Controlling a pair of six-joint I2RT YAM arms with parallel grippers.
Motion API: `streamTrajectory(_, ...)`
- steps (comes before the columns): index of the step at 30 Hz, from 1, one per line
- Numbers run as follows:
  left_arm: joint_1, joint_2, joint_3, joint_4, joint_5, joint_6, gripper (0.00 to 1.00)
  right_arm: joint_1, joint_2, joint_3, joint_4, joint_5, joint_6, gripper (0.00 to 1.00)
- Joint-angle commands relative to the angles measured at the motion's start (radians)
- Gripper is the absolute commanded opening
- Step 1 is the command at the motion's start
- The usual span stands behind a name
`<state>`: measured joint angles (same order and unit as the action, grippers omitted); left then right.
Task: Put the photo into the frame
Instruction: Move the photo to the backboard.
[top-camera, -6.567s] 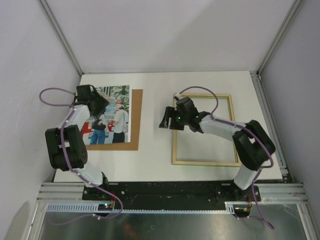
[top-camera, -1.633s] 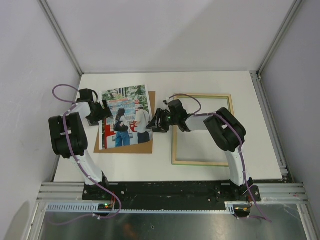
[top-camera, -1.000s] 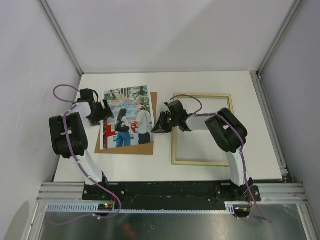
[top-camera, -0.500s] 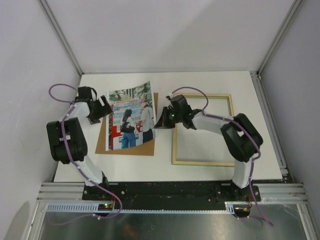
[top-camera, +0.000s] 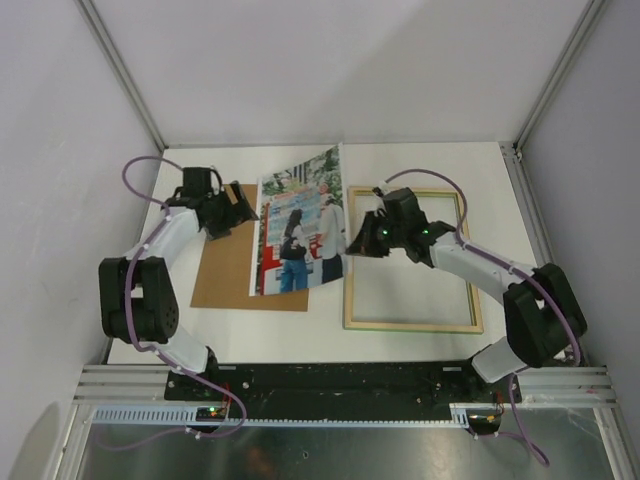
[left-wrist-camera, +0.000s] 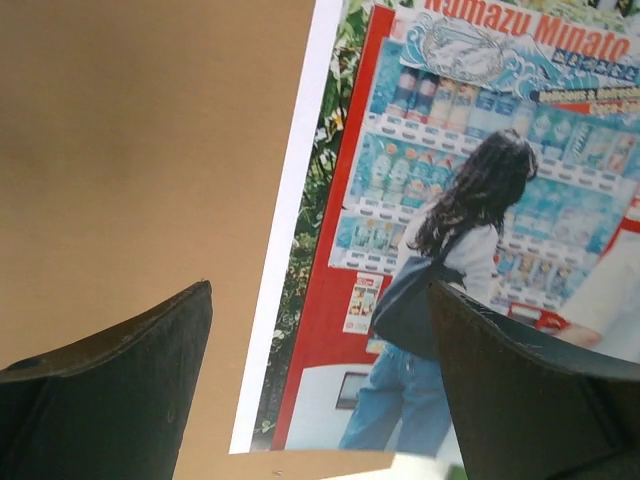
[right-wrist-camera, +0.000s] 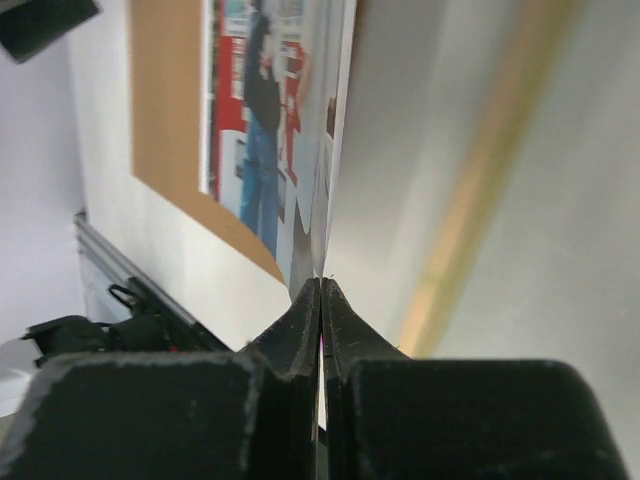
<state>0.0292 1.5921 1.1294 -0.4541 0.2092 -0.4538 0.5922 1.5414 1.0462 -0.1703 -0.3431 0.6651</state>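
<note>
The photo (top-camera: 298, 225), a colour print of two people at vending machines, is lifted and tilted, its right edge pinched in my shut right gripper (top-camera: 353, 244). In the right wrist view the jaws (right-wrist-camera: 320, 288) are closed on the thin edge of the photo (right-wrist-camera: 265, 120). The frame (top-camera: 415, 325) lies flat to the right, pale wood side up, with its rail (right-wrist-camera: 485, 180) just beside the gripper. My left gripper (top-camera: 238, 210) hovers open over the brown backing board (top-camera: 222, 270); its fingers (left-wrist-camera: 110, 390) straddle the left border of the photo (left-wrist-camera: 450, 200) with nothing between them.
The brown backing board (left-wrist-camera: 140, 150) lies on the white table (top-camera: 420, 165), partly under the photo's left half. Grey walls enclose the table on three sides. A metal rail (top-camera: 340, 385) runs along the near edge by the arm bases.
My right gripper closed on the photo's right edge, then lifted and dragged it rightward off the board toward the frame. The left gripper stayed open and shifted right over the board.
</note>
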Motion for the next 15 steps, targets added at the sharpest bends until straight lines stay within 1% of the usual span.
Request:
streamTrajectory(1, -0.102, -0.029, -0.001, 0.032, 0.037, -0.050, 0.92, -0.071, -0.134, -0.109, -0.094, 0.037, -0.058, 0.00)
streamTrajectory(7, -0.208, 0.033, 0.038, 0.044, 0.030, -0.060, 0.91, -0.116, -0.267, -0.290, -0.111, 0.020, -0.078, 0.00)
streamTrajectory(9, -0.244, 0.060, 0.044, 0.050, 0.025, -0.060, 0.91, -0.128, -0.297, -0.343, -0.107, 0.026, -0.082, 0.13)
streamTrajectory(12, -0.292, 0.095, 0.046, 0.063, 0.020, -0.065, 0.91, -0.172, -0.325, -0.418, -0.084, 0.010, -0.084, 0.39)
streamTrajectory(13, -0.303, 0.106, 0.047, 0.066, 0.020, -0.068, 0.91, -0.184, -0.329, -0.433, -0.079, 0.008, -0.084, 0.45)
streamTrajectory(15, -0.324, 0.122, 0.050, 0.071, 0.019, -0.071, 0.91, -0.209, -0.332, -0.450, -0.073, 0.009, -0.092, 0.52)
